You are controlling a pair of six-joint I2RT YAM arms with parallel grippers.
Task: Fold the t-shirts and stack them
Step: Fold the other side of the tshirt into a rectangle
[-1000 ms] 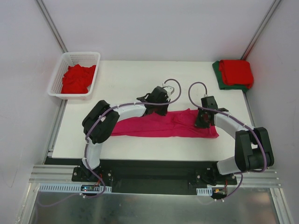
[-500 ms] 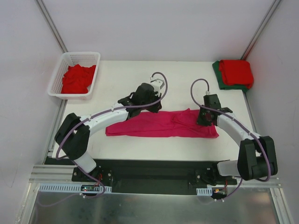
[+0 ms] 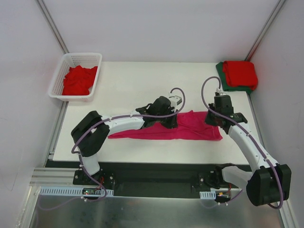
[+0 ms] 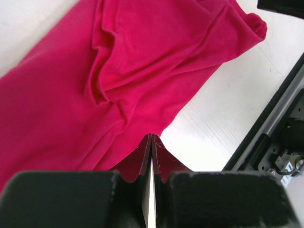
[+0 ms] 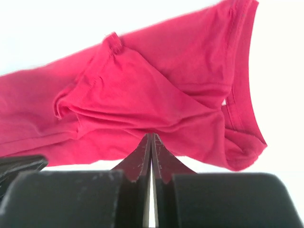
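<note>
Pink shirt (image 3: 192, 130): folded strip on table (image 3: 128, 85), long axis left-right. Left gripper (image 3: 168, 122) at mid-strip, right gripper (image 3: 213, 119) at right end (both closed and empty, above the shirt).

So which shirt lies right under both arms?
The magenta-pink t-shirt, stretched mid-table; the red bundle sits in the basket, the folded red shirt far right.

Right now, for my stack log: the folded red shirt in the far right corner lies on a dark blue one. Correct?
Not blue: the folded red shirt lies on a dark green shirt, as the top external view shows. The corner is right.
</note>
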